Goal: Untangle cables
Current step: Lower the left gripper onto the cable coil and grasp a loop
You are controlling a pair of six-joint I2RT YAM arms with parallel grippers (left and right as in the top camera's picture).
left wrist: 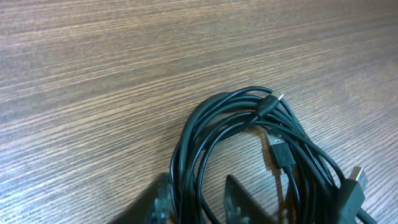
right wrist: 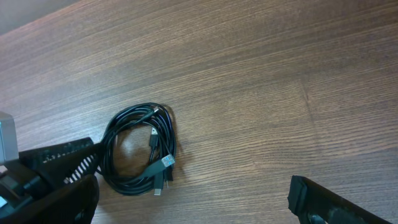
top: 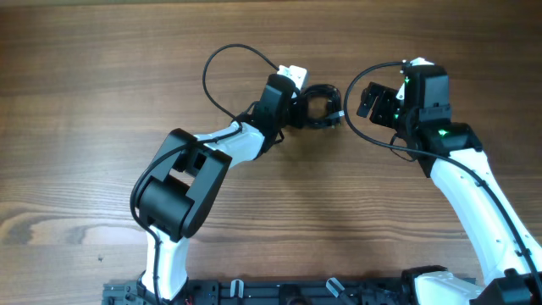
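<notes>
The cables (top: 320,107) lie as one small coil of thin black cord on the wooden table. Seen from the left wrist, the coil (left wrist: 245,121) has small plugs (left wrist: 283,155) lying across it. My left gripper (left wrist: 196,200) straddles the coil's near strands. The left finger (left wrist: 163,199) touches them, and a gap shows beside the right finger (left wrist: 241,202). From overhead, the left gripper (top: 296,105) is at the coil's left edge. My right gripper (top: 373,102) hovers wide open to the coil's right. The right wrist view has the coil (right wrist: 134,152) at lower left of the right gripper (right wrist: 186,205), with a silver-tipped plug (right wrist: 168,162).
A thicker black arm cable (top: 212,76) loops out behind the left arm. Another arm cable (top: 360,131) curves beside the right arm. The left arm's body (right wrist: 43,168) fills the lower left of the right wrist view. Bare wood (top: 102,102) surrounds the coil.
</notes>
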